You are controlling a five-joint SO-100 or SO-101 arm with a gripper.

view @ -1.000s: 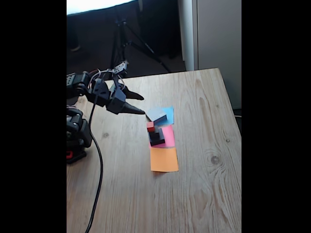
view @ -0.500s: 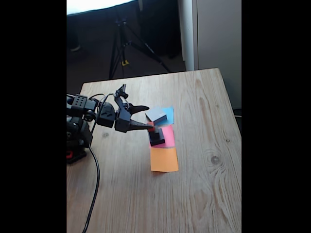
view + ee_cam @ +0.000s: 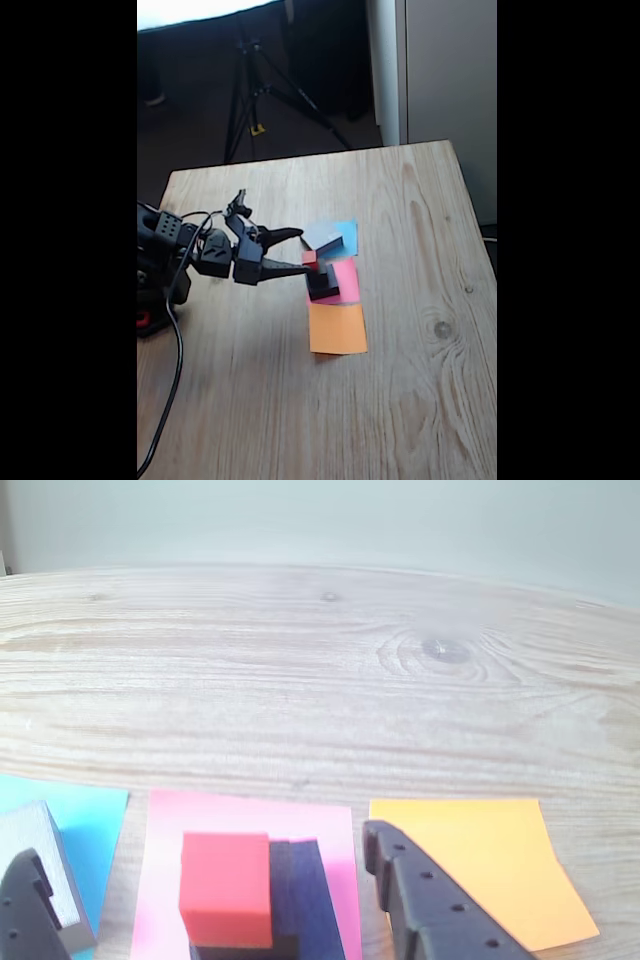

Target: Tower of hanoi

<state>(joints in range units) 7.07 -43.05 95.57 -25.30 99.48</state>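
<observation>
A tiny red cube rests on a dark block that lies on the pink paper square. In the fixed view the red cube is at the upper left of the black blocks. A grey block lies on the blue paper; the wrist view has this grey block at the left edge. My gripper is open and low, its two fingers on either side of the red cube. In the wrist view the gripper frames the cube, with gaps on both sides.
An orange paper square lies bare beside the pink one, nearer the camera; in the wrist view the orange square is on the right. The wooden table ends at a dark floor with a tripod behind. A black cable trails from the arm's base.
The gripper has come down and reached forward from above the table's left side. Its open fingers now straddle the red cube. The blocks have not moved.
</observation>
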